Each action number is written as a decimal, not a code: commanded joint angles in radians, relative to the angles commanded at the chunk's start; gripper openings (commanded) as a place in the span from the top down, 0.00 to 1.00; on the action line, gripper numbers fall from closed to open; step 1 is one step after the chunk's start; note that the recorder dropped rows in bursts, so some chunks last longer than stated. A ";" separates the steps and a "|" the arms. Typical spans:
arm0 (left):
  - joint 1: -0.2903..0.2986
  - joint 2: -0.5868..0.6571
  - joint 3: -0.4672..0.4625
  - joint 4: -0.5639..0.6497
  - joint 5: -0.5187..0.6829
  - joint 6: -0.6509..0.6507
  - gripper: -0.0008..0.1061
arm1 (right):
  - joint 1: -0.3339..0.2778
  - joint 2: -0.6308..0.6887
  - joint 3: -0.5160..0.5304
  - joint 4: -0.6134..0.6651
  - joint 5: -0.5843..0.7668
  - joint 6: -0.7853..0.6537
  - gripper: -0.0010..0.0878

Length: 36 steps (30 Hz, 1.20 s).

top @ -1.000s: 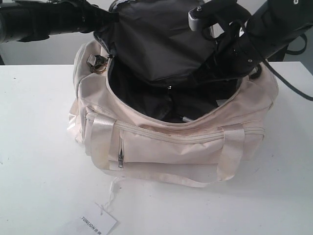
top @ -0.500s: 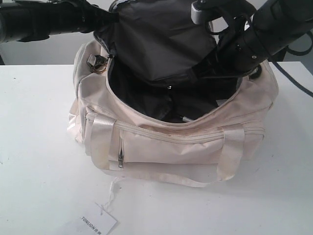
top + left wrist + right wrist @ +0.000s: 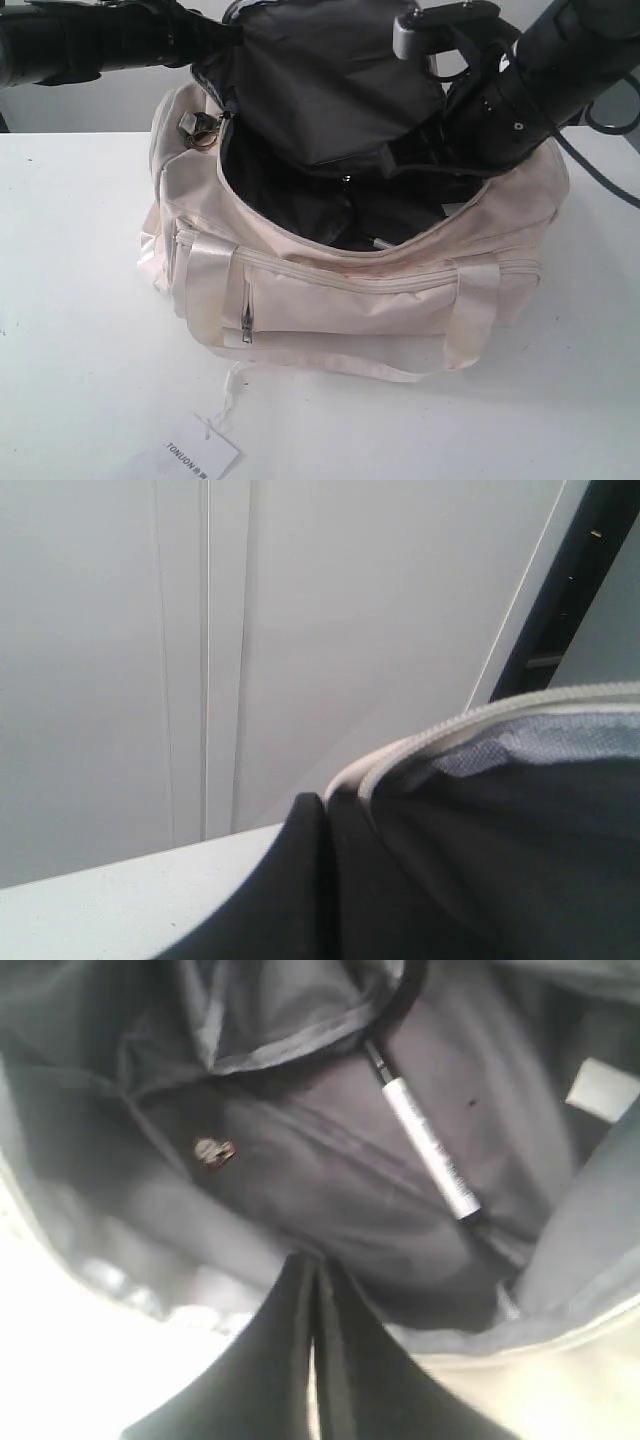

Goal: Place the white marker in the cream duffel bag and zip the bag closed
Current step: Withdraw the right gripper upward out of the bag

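Observation:
The cream duffel bag (image 3: 350,300) lies on the white table with its top wide open, showing black lining. My left gripper (image 3: 322,805) is shut on the edge of the raised top flap (image 3: 320,80) and holds it up at the back. The white marker (image 3: 425,1140) lies loose on the lining inside the bag; a short pale glint of it (image 3: 381,243) shows in the exterior view. My right gripper (image 3: 316,1262) hangs over the bag's open right end, above the marker, shut with nothing between its fingers.
A white paper tag (image 3: 200,457) on a string lies on the table in front of the bag. A metal ring (image 3: 200,130) hangs at the bag's left end. A small zip pull (image 3: 213,1152) shows inside. A strap handle (image 3: 350,365) trails along the front.
The right arm has shifted a little sideways, still over the bag's opening, and its jaws have shut. The left gripper still holds the flap up.

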 joint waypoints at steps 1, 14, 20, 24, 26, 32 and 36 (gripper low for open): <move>0.000 0.000 0.000 0.000 0.000 0.000 0.99 | 0.000 0.000 0.000 0.000 0.012 0.000 0.99; 0.000 0.000 0.000 0.000 0.000 0.000 0.99 | 0.000 0.000 0.000 0.049 0.090 0.000 0.99; 0.000 0.000 0.000 0.000 0.000 0.000 0.99 | 0.000 -0.029 0.000 0.049 0.106 0.000 0.99; 0.000 0.000 0.000 0.000 0.000 0.000 0.99 | 0.000 -0.075 0.000 0.049 0.107 0.000 0.99; 0.000 0.000 0.000 0.000 0.000 0.000 0.99 | 0.000 -0.098 0.000 0.049 0.111 0.000 0.99; 0.000 0.000 0.000 0.000 0.000 0.000 0.99 | 0.000 -0.130 0.011 0.049 0.113 0.000 0.99; 0.000 0.000 0.000 0.000 0.000 0.000 0.99 | 0.000 -0.130 0.011 0.049 0.113 0.000 0.99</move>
